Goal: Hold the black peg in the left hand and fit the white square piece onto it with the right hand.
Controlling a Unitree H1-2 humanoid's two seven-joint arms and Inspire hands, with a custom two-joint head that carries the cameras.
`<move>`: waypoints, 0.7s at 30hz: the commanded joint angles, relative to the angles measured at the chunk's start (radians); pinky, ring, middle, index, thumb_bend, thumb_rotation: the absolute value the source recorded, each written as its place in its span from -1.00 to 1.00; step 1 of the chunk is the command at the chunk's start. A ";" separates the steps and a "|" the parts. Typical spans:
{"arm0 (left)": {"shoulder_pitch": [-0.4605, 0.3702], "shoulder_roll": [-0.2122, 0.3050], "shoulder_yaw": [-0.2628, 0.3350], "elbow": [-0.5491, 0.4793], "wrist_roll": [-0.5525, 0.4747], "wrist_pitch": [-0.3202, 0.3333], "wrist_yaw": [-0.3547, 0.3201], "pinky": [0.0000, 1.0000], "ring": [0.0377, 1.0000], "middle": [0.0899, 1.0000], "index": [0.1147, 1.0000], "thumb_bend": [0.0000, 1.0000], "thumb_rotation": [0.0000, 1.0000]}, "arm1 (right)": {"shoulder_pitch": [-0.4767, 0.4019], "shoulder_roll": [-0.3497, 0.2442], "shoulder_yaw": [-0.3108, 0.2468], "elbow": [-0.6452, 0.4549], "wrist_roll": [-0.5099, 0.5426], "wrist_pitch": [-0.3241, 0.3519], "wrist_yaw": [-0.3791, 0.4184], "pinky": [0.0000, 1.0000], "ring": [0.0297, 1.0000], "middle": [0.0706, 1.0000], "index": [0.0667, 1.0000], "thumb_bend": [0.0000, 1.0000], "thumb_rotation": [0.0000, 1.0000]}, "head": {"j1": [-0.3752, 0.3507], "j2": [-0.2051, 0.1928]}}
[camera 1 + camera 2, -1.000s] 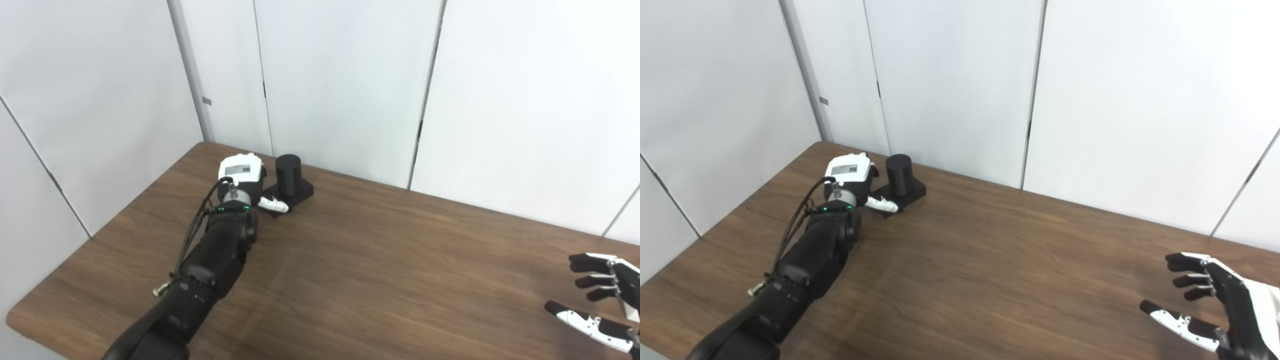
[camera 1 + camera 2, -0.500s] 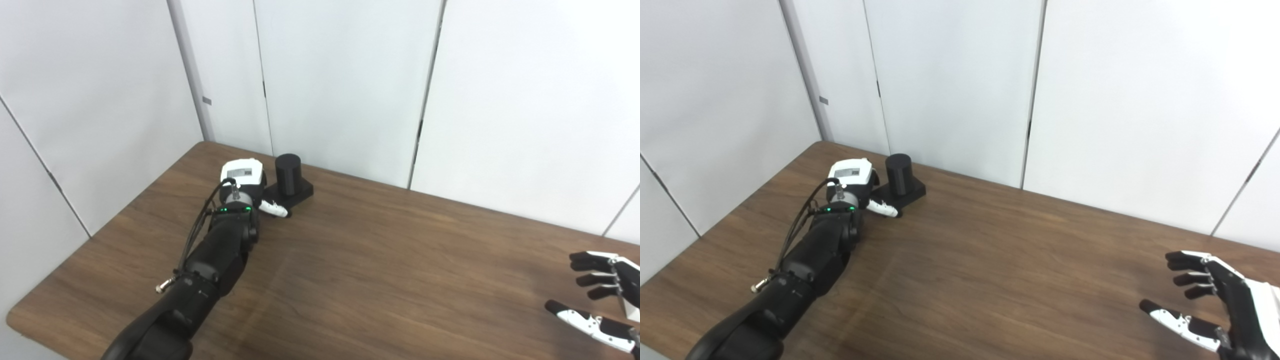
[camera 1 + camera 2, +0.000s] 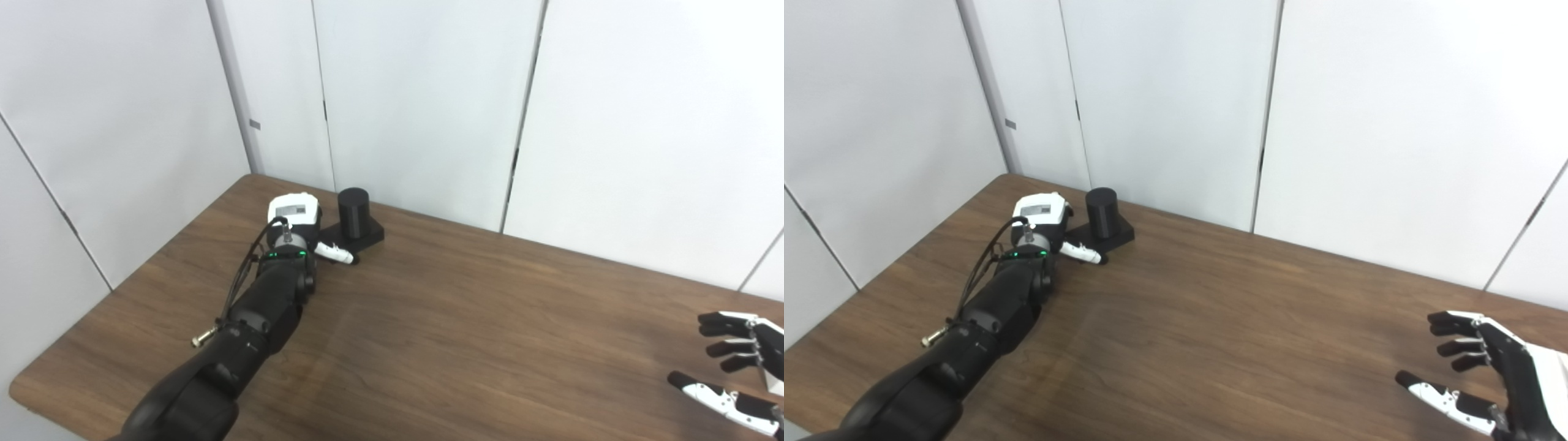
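The right hand (image 3: 1494, 373) hovers at the near right corner of the worktop (image 3: 1213, 318), about 4 o'clock in the view, with its fingers spread wide and nothing in it. No white square piece shows in either view, so I cannot tell where it lies.

Far at about 10 o'clock, the left hand (image 3: 300, 223) is just beside the peg (image 3: 354, 212). The peg stands upright on a flat black base, its long axis vertical, and lies toward 2 o'clock from this hand. One finger (image 3: 334, 252) reaches along the near edge of the base. Whether the other fingers touch the peg is hidden behind the hand; I cannot tell if it grips. The left hand is clearly the nearer; the right one is well apart from the peg.
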 commanded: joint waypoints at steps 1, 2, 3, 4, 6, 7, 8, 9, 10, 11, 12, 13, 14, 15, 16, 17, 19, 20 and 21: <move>-0.047 0.033 -0.015 0.007 -0.015 -0.003 0.032 0.83 1.00 0.98 0.58 0.98 0.01 | -0.022 -0.006 -0.008 -0.030 0.004 -0.033 -0.011 -0.08 0.09 0.21 0.22 0.17 -1.00 | -0.004 0.002; -0.048 0.035 -0.021 0.010 -0.025 -0.010 0.034 0.83 1.00 0.98 0.54 0.96 -0.01 | -0.022 -0.006 -0.008 -0.028 0.006 -0.036 -0.011 -0.08 0.09 0.21 0.21 0.17 -1.00 | -0.004 0.002; -0.049 0.039 -0.027 0.012 -0.038 -0.020 0.035 0.83 1.00 0.97 0.52 0.94 -0.04 | -0.023 -0.006 -0.007 -0.027 0.008 -0.040 -0.012 -0.07 0.09 0.20 0.20 0.17 -1.00 | -0.004 0.002; -0.048 0.043 -0.033 0.013 -0.050 -0.031 0.038 0.84 1.00 0.96 0.50 0.92 -0.06 | -0.023 -0.006 -0.007 -0.026 0.007 -0.041 -0.012 -0.07 0.09 0.20 0.20 0.18 -1.00 | -0.006 0.003; -0.046 0.052 -0.045 0.018 -0.074 -0.059 0.049 0.83 1.00 0.94 0.42 0.88 -0.13 | -0.023 -0.005 -0.006 -0.030 0.004 -0.035 -0.011 -0.07 0.09 0.19 0.19 0.18 -1.00 | -0.007 0.005; -0.045 0.056 -0.054 0.019 -0.083 -0.073 0.052 0.81 0.99 0.93 0.39 0.86 -0.15 | -0.023 -0.004 -0.006 -0.035 0.003 -0.027 -0.008 -0.06 0.09 0.20 0.19 0.18 -1.00 | -0.008 0.006; -0.044 0.061 -0.062 0.019 -0.092 -0.085 0.054 0.80 0.98 0.92 0.37 0.84 -0.20 | -0.023 -0.004 -0.006 -0.038 0.003 -0.021 -0.006 -0.05 0.10 0.20 0.20 0.17 -1.00 | -0.008 0.006; -0.043 0.065 -0.067 0.019 -0.104 -0.099 0.054 0.80 0.98 0.91 0.34 0.83 -0.25 | -0.024 -0.004 -0.007 -0.040 0.002 -0.018 -0.005 -0.04 0.11 0.21 0.20 0.17 -1.00 | -0.007 0.007; -0.041 0.068 -0.071 0.015 -0.120 -0.115 0.051 0.80 0.97 0.90 0.32 0.81 -0.31 | -0.025 -0.004 -0.007 -0.039 0.002 -0.018 -0.006 -0.04 0.11 0.21 0.20 0.17 -1.00 | -0.007 0.008; -0.038 0.073 -0.076 0.012 -0.134 -0.134 0.048 0.83 0.97 0.89 0.26 0.79 -0.39 | -0.026 -0.005 -0.007 -0.037 0.002 -0.023 -0.007 -0.05 0.10 0.21 0.20 0.17 -1.00 | -0.007 0.008; -0.035 0.079 -0.081 0.007 -0.147 -0.151 0.039 0.84 0.96 0.87 0.19 0.76 -0.48 | -0.027 -0.005 -0.007 -0.035 0.003 -0.028 -0.009 -0.06 0.09 0.19 0.19 0.18 -1.00 | -0.008 0.009; -0.033 0.085 -0.090 0.002 -0.156 -0.160 0.023 0.87 0.96 0.85 0.13 0.73 -0.56 | -0.028 -0.005 -0.006 -0.034 0.004 -0.030 -0.010 -0.06 0.09 0.19 0.18 0.18 -1.00 | -0.011 0.008; -0.032 0.090 -0.098 -0.006 -0.163 -0.162 0.005 0.90 0.96 0.83 0.07 0.69 -0.59 | -0.029 -0.004 -0.006 -0.032 0.004 -0.034 -0.011 -0.05 0.09 0.18 0.18 0.18 -1.00 | -0.011 0.008; -0.030 0.095 -0.105 -0.014 -0.169 -0.165 -0.011 0.92 0.96 0.82 0.02 0.67 -0.61 | -0.029 -0.004 -0.006 -0.032 0.006 -0.033 -0.011 -0.05 0.08 0.18 0.17 0.18 -1.00 | -0.011 0.008; -0.028 0.100 -0.112 -0.021 -0.174 -0.169 -0.023 0.93 0.96 0.81 -0.07 0.36 -0.73 | -0.029 -0.003 -0.007 -0.032 0.009 -0.034 -0.010 -0.05 0.08 0.18 0.17 0.17 -1.00 | -0.011 0.008; -0.026 0.105 -0.120 -0.026 -0.177 -0.174 -0.032 0.93 0.95 0.80 -0.11 0.21 -0.79 | -0.029 -0.003 -0.007 -0.031 0.010 -0.035 -0.010 -0.05 0.08 0.19 0.17 0.16 -1.00 | -0.012 0.010; -0.022 0.111 -0.132 -0.037 -0.183 -0.173 -0.049 0.91 0.95 0.79 -0.15 0.08 -0.84 | -0.029 -0.004 -0.008 -0.022 0.014 -0.044 -0.014 -0.04 0.09 0.20 0.17 0.16 -1.00 | -0.011 0.011; -0.022 0.113 -0.135 -0.041 -0.186 -0.170 -0.053 0.91 0.95 0.79 -0.15 0.06 -0.84 | -0.029 -0.004 -0.008 -0.019 0.015 -0.046 -0.015 -0.05 0.09 0.20 0.18 0.16 -1.00 | -0.011 0.011; -0.017 0.115 -0.138 -0.047 -0.190 -0.174 -0.053 0.91 0.95 0.80 -0.16 0.05 -0.85 | -0.030 -0.004 -0.007 -0.023 0.012 -0.035 -0.011 -0.05 0.09 0.20 0.18 0.16 -1.00 | -0.011 0.011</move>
